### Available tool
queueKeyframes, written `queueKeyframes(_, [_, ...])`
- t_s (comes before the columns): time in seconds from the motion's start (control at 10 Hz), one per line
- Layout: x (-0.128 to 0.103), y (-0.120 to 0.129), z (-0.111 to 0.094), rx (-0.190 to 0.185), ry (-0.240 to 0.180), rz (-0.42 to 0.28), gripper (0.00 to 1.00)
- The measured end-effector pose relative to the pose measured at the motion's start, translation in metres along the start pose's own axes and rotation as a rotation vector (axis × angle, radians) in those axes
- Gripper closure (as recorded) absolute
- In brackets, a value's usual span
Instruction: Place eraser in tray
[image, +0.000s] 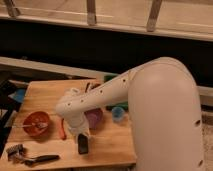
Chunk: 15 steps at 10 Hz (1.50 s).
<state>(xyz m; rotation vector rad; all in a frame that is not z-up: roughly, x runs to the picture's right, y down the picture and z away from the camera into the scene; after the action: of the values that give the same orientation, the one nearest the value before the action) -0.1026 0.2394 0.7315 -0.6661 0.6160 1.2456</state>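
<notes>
Gripper right on top of the eraser, at 6 o'clock from the purple bowl; can't tell the jaws' state.

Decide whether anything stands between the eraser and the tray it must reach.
Yes. The gripper is right at the eraser. The purple bowl and a small blue cup sit between that eraser and the green tray farther back.

The gripper is raised clear of the table top, near the bench's front edge. The purple bowl sits just behind it; 1 corner of the tray shows at the back edge.
</notes>
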Motion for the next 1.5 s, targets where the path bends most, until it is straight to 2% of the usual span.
queueKeyframes(0.3, [-0.015, -0.052, -0.018, 0.015, -0.016, 0.066, 1.0])
queueKeyframes(0.6, [-0.052, -0.091, -0.063, 0.009, -0.071, 0.078, 1.0])
queueKeyframes(0.8, [-0.067, -0.112, -0.086, -0.004, -0.106, 0.099, 1.0])
queueKeyframes(1.3, [-0.068, -0.109, -0.086, -0.009, -0.108, 0.096, 1.0])
queueKeyframes(1.5, [-0.079, -0.117, -0.098, 0.025, -0.152, 0.121, 1.0])
